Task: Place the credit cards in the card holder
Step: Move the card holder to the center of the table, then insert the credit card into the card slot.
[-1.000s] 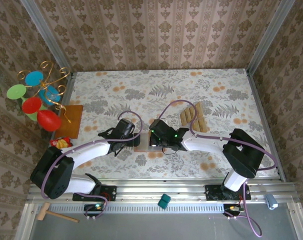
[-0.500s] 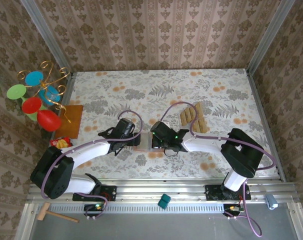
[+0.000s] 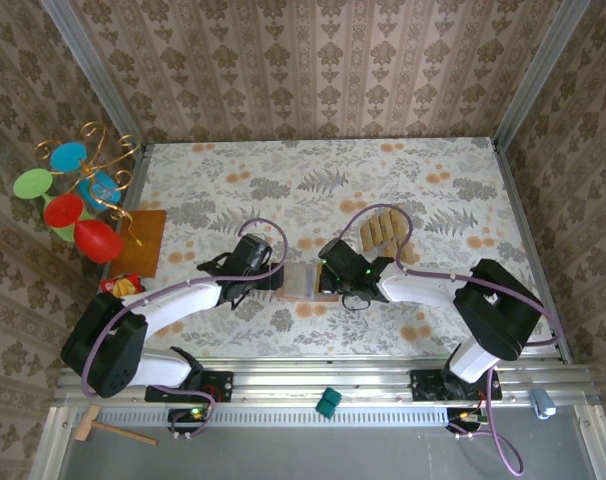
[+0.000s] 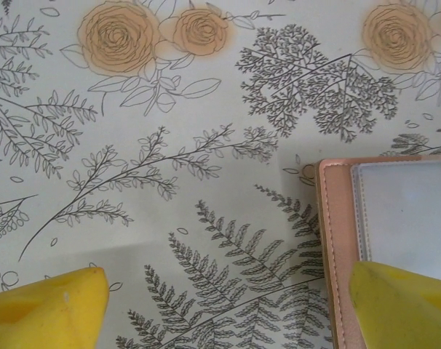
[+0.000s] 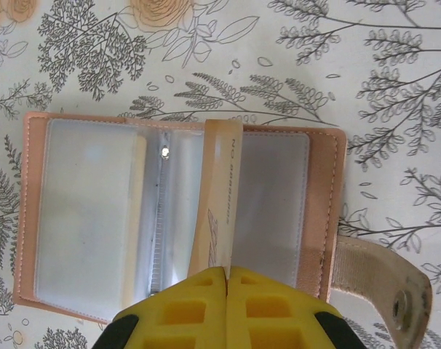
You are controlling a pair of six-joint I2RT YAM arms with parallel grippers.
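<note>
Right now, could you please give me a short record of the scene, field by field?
card holder: lies open on the table, clear sleeves facing up, snap strap out to one side
right gripper: shut on one credit card
held card: raised on edge over the holder's sleeves; whether it is in a sleeve cannot be told
left gripper: open, holding nothing, one finger over the holder's edge
other credit cards: in a row on the table, beyond the right arm

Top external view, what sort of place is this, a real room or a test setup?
Probably a staged robot test cell, not a home: wallpapered panels box in a floral-covered table, framed by aluminium rails where the left arm and right arm are bolted.
</note>
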